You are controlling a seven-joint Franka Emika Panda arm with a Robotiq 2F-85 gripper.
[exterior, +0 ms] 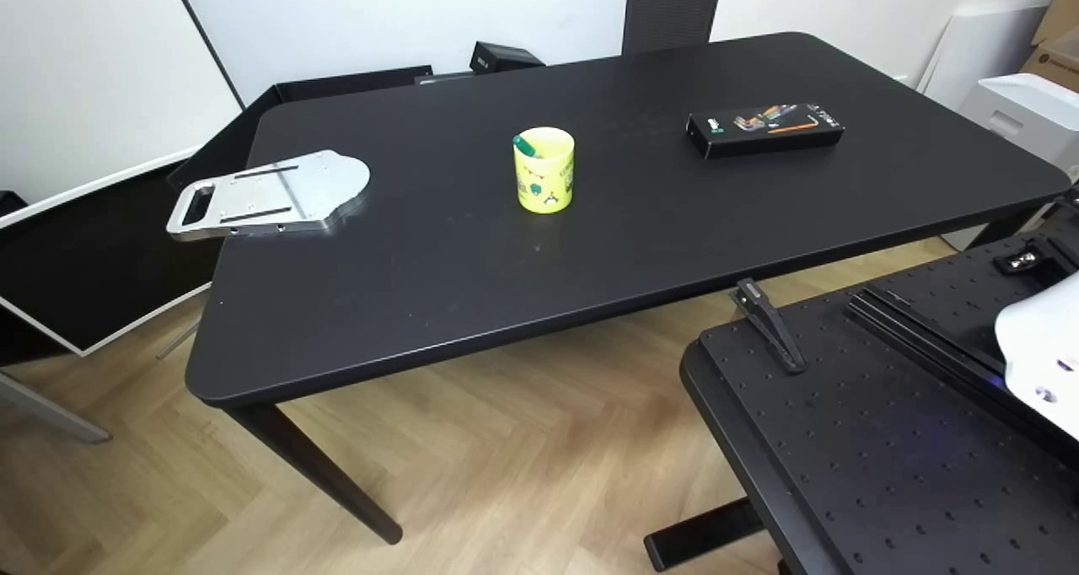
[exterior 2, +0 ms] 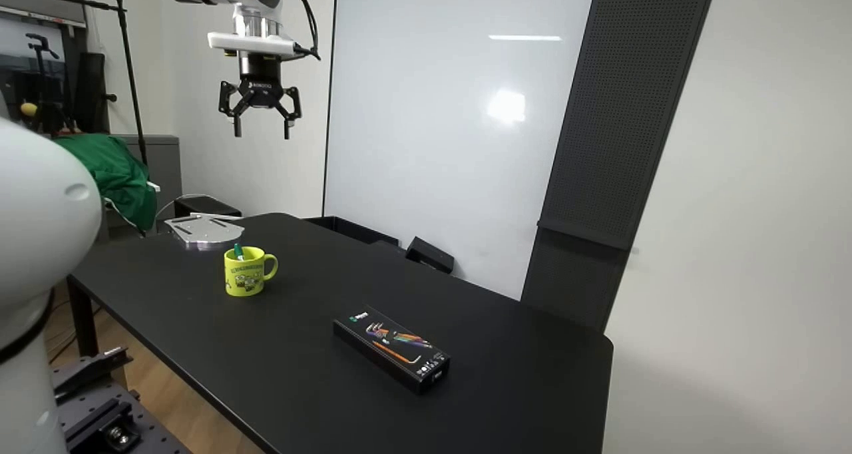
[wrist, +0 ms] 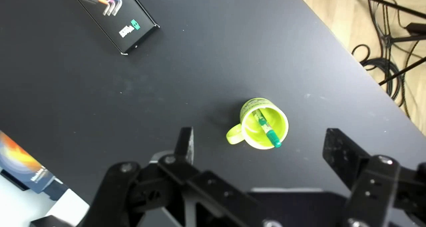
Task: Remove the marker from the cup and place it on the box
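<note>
The yellow-green cup [exterior: 544, 185] stands upright on the black table in both exterior views; its handle shows in an exterior view [exterior 2: 244, 275] and the wrist view [wrist: 253, 130]. The teal-green marker [wrist: 270, 132] leans inside the cup with its capped end over the rim; this end shows in both exterior views [exterior: 523, 146] [exterior 2: 238, 251]. The flat black box [exterior: 767, 130] lies on the table apart from the cup, also in an exterior view [exterior 2: 393, 347] and partly in the wrist view [wrist: 116, 24]. My gripper [exterior 2: 262, 129] is open and empty, high above the table; its fingers [wrist: 260, 144] show in the wrist view.
A flat silver metal plate [exterior: 278, 191] lies at one table end, partly over the edge, beyond the cup in an exterior view [exterior 2: 206, 230]. The robot's perforated base table [exterior: 885, 440] stands beside the black table [exterior: 438, 271]. A whiteboard [exterior 2: 439, 121] stands behind.
</note>
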